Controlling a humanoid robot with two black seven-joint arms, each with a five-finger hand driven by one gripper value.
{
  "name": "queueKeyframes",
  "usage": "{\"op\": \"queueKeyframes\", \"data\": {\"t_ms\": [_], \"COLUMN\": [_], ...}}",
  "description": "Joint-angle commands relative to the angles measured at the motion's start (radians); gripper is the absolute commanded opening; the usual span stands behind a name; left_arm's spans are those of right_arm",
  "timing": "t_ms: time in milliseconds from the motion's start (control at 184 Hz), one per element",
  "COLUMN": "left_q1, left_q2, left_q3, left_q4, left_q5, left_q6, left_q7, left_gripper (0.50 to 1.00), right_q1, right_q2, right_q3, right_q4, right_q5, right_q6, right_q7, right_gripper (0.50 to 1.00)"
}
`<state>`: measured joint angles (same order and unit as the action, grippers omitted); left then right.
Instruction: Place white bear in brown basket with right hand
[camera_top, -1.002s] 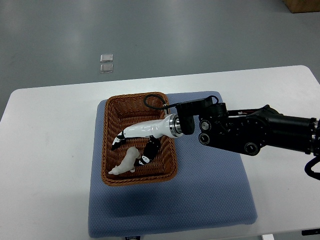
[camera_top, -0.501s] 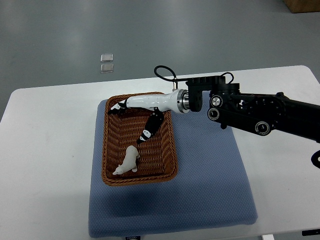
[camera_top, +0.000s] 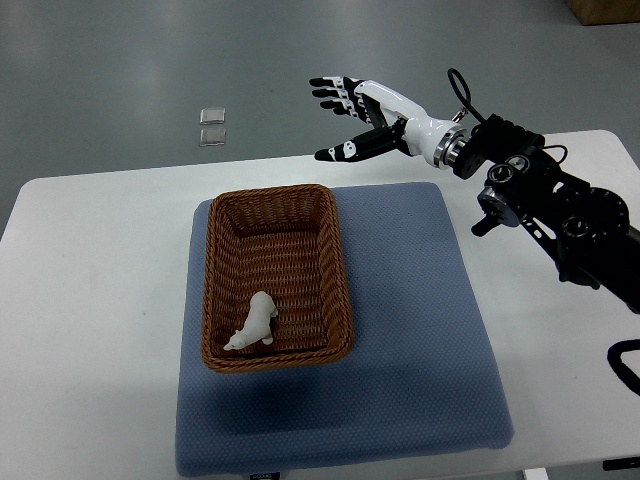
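small white plush bear (camera_top: 254, 323) lies at 6 o'clock inside brown woven wicker basket (camera_top: 225, 215) | right robot hand (camera_top: 352, 112) released, fingers spread, empty | retreat high, clear of rim

The basket (camera_top: 277, 275) is lying open from above, with nothing hanging over it. Inside, only the bear (camera_top: 254, 323) is taking up room, near the front wall; the rest of the floor is lying bare. The right hand (camera_top: 365, 120), its fingers (camera_top: 330, 91) spreading, is hovering well beyond the basket's far right corner, off the bench (camera_top: 90, 300).
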<state>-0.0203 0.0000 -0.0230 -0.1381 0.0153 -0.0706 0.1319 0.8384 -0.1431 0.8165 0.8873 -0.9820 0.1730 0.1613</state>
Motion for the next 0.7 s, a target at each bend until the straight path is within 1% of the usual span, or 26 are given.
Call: {"op": "queueKeyframes", "data": {"t_ms": [0,103,240,349,430,490,566,697], "left_q1": [0.000,0.000,0.000,0.000,0.000,0.000,0.000,0.002], "left_q2": [0.000,0.000,0.000,0.000,0.000,0.000,0.000,0.000], "left_q3": [0.000,0.000,0.000,0.000,0.000,-0.002,-0.002,-0.002], "left_q4": [0.000,0.000,0.000,0.000,0.000,0.000,0.000,0.000], "left_q5": [0.000,0.000,0.000,0.000,0.000,0.000,-0.002,0.000], "left_q6": [0.000,0.000,0.000,0.000,0.000,0.000,0.000,0.000], "left_q7": [0.000,0.000,0.000,0.000,0.000,0.000,0.000,0.000], "left_gripper": [1.000,1.000,1.000,1.000,1.000,1.000,1.000,1.000], "right_q1": [-0.053,-0.099,-0.131,-0.151,-0.163,-0.173,-0.185,-0.196], "right_q2": [0.037,0.040,0.046,0.057,0.060,0.062,0.060,0.060], "right_q3": [0.072,0.124,0.150,0.153,0.154,0.154,0.154,0.153], "right_q4": [-0.028,-0.036,-0.068,-0.088,-0.110,-0.126,-0.143,-0.177], "right_q5": [0.043,0.106,0.239,0.361,0.439,0.494,0.560,0.623], "right_q6": [-0.030,-0.090,-0.191,-0.251,-0.273,-0.282,-0.279,-0.260], "right_q7": [0.015,0.047,0.113,0.135,0.150,0.176,0.201,0.204], "right_gripper": [0.915,0.915,0.915,0.915,0.915,0.915,0.915,0.915]}}
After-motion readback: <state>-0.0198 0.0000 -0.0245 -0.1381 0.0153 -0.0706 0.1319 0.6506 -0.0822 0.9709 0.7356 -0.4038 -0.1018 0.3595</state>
